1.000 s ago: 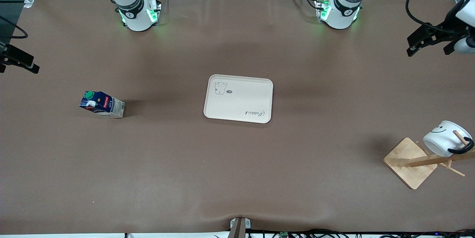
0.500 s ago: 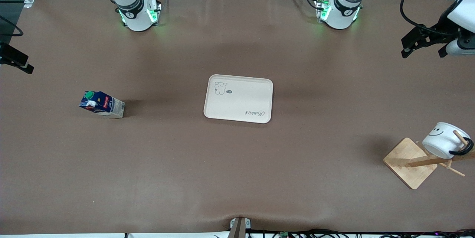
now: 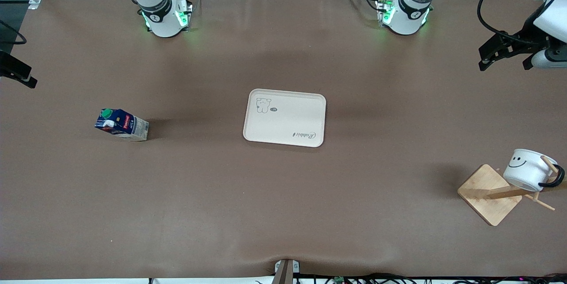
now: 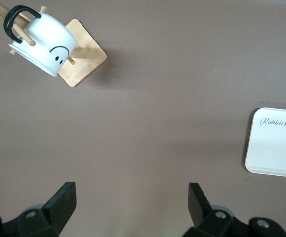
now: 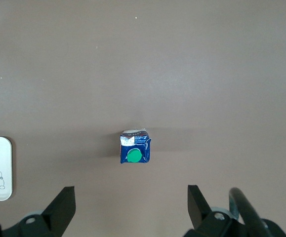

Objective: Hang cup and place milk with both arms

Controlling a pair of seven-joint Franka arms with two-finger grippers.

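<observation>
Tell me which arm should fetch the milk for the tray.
The right: the right gripper hangs open above the milk, at its end of the table. The left gripper is open near the hung cup, past the tray.

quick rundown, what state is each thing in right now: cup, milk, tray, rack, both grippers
cup: hung by its handle on a rack peg, tilted
milk: upright on the table, green cap on, not on the tray
tray: flat on the table, nothing on it
rack: standing, holding the cup
left gripper: open, holding nothing
right gripper: open, over the milk
</observation>
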